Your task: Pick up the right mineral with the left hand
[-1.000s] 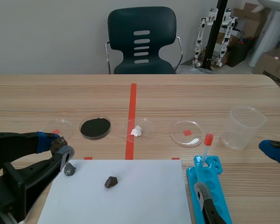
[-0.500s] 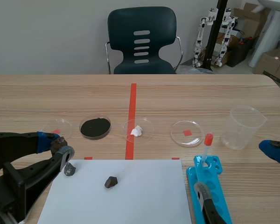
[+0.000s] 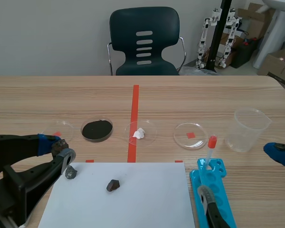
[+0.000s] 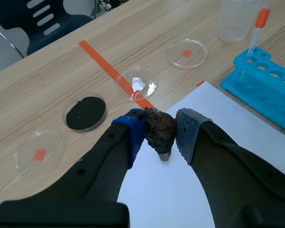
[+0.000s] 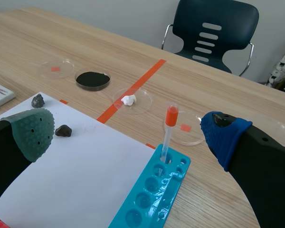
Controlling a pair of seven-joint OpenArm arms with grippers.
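Desk: left side, what have you got?

Operator: Left gripper pinching a brown mineral, lumpy, one pad pressed on each side. From the scene view I place the grip by the far left corner of the white sheet, toward the tabletop's left edge.

Desk: And on the sheet itself?

Operator: Two more pieces. Grey mineral just inside that same corner, right beside the left gripper. Dark mineral to its right, nearer the sheet's middle, lying apart from the gripper.

Desk: Right arm?

Operator: Right gripper spread wide, low by the tabletop's right edge. Blue tube rack sits just off the sheet's right edge, with a red-capped dropper standing in a far hole. Beyond the sheet's far edge I note a dish of black powder and a dish with a white lump, the latter overlapping the red tape line. Clear beaker stands near the right edge.
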